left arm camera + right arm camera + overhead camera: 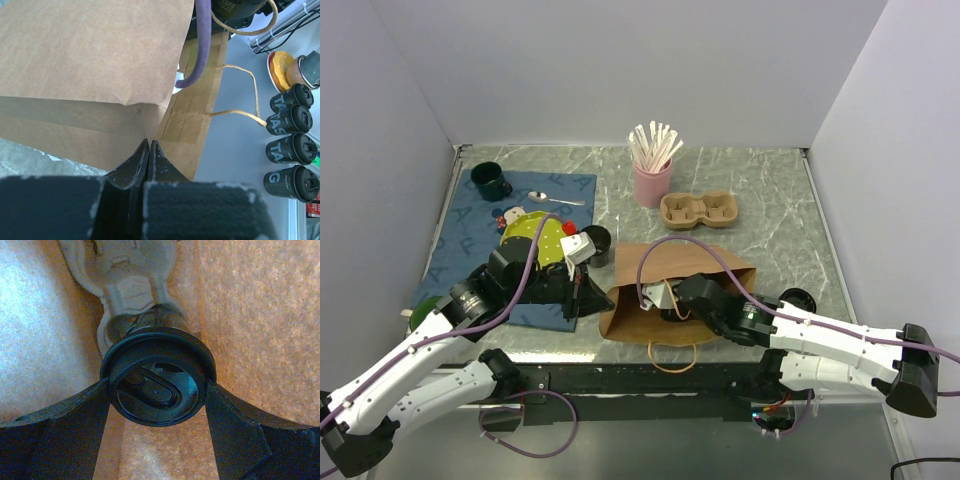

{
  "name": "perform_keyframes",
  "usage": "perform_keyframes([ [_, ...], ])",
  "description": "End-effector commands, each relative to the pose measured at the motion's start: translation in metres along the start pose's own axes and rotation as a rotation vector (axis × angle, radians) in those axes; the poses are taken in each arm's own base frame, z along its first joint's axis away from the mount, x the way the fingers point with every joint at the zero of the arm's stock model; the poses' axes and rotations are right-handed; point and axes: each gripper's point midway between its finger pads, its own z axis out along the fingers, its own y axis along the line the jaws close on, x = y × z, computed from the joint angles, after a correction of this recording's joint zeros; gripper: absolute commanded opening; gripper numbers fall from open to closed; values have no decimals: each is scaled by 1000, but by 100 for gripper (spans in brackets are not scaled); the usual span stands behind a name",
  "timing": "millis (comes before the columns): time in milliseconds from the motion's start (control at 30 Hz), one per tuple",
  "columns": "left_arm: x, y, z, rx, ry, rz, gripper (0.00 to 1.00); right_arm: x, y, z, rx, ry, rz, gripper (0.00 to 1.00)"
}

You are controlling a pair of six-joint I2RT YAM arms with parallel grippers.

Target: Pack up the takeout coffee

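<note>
the bag (90, 60) is matt brown paper, creased. the cup lid (157, 390) is glossy black plastic. the carrier (130, 285) looks like rough pale pulp. the stirrers (655, 143) are in white paper wrappers.

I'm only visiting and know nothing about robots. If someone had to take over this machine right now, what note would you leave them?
Left gripper: shut on the edge of the paper bag, by its mouth.
Right gripper: inside the bag, closed on the black-lidded coffee cup.
The bag stands upright near the arms. The cup carrier and stirrers sit behind it, outside.
Done: cup is in the bag.
Left: release the cup, pull the arm out, and probably pack the rest.
</note>
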Motion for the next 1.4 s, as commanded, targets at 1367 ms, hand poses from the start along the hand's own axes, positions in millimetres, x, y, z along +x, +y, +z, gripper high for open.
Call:
perform_keyframes([
  [1367,-8,-4,3,19,-14,64,1,-48,6,-19,-212,-157,79,49],
])
